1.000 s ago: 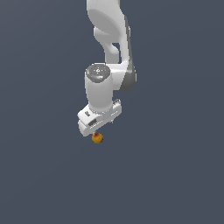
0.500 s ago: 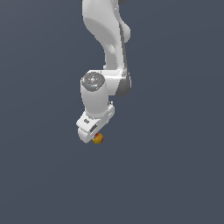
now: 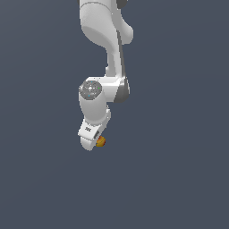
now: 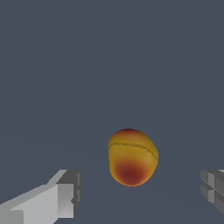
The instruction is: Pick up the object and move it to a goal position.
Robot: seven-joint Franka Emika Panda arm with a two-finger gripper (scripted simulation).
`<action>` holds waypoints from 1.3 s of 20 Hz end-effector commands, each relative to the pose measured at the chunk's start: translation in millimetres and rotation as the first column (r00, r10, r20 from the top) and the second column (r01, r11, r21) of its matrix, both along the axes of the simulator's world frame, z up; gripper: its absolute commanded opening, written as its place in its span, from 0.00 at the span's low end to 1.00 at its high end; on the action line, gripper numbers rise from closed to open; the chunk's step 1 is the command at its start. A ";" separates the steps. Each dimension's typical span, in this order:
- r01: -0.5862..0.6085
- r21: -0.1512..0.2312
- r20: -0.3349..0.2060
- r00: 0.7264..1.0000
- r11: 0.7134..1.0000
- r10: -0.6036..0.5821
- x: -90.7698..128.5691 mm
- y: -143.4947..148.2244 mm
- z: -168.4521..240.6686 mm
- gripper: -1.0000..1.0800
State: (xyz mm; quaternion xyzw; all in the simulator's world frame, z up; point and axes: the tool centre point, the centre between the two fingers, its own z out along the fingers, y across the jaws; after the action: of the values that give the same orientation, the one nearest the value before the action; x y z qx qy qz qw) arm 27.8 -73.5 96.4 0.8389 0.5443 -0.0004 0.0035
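- Gripper [image 4: 140,192]: jaws spread wide in wrist view, fingers [image 4: 61,197] at either side w/ clear gaps to the ball — nothing clamped.
- Ball [image 4: 132,156] sits between the fingers, roughly mid-gap, touching neither; orange-yellow w/ a red patch on its lower part and a thin dark crease across the upper part. Looks slightly egg-shaped close up.
- Exterior view: gripper [image 3: 92,142] points down, tilted a bit; ball [image 3: 101,142] shows just at the hand's lower edge toward the exterior view's right, partly tucked against the white body. Can't tell from here if it rests on a surface — no shadow or floor line visible.
- Writing: small dark mark on the hand's white face [image 3: 88,129] — too small to read. No other labels legible.
- Arm [image 3: 105,49] comes in from the top edge of exterior view, wrist joint w/ a grey round cap [image 3: 91,89] above the hand.
- Surroundings: flat, uniform dark blue-grey background [image 3: 179,179] on all sides — no edges, walls or other items near the gripper; open room all round in both views.
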 end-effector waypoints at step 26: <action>-0.117 0.006 -0.003 0.993 0.993 0.117 -1.1 -6.5 -58.2 0.96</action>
State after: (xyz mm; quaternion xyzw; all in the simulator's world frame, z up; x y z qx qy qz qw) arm 26.4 -79.8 43.5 0.8056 0.5924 -0.0005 -0.0005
